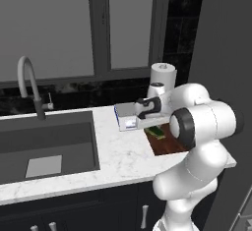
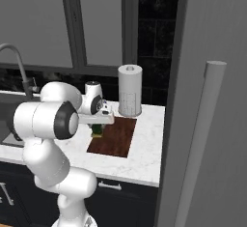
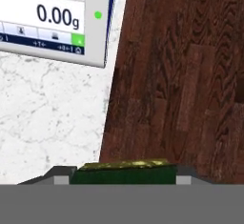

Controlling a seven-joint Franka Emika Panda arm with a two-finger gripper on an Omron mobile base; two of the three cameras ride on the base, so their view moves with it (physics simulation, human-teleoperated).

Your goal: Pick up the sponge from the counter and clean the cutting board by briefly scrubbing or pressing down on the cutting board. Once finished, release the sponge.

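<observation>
Sponge held over the near-left part of the cutting board

Sponge [image 3: 125, 171] sits between our fingers [image 3: 61, 175], which are clenched on its two ends; in the hand view its dark green scrub layer faces us with a thin yellow-green strip along its top. From the left base view we see the sponge [image 1: 157, 131] at the left edge of the cutting board [image 1: 170, 144], just under our gripper [image 1: 153, 123]. From the right base view the sponge [image 2: 98, 131] shows as a small green block below the gripper [image 2: 99, 124], at the board's left edge about midway along it. We cannot tell from these views whether it presses on the wood or hangs just above it.

The cutting board [image 3: 186, 75] lies flat on the white marble surface [image 1: 123, 156], close to the surface's right end, its grain running front to back. Just beside its left edge, toward the back, stands the kitchen scale [image 3: 47, 18], its display reading zero. A paper towel roll [image 2: 130, 91] stands upright behind the board near the back edge of the surface. The sink [image 1: 44, 146] is set into the surface well to the left, with a curved faucet [image 1: 27, 82] behind it.
</observation>
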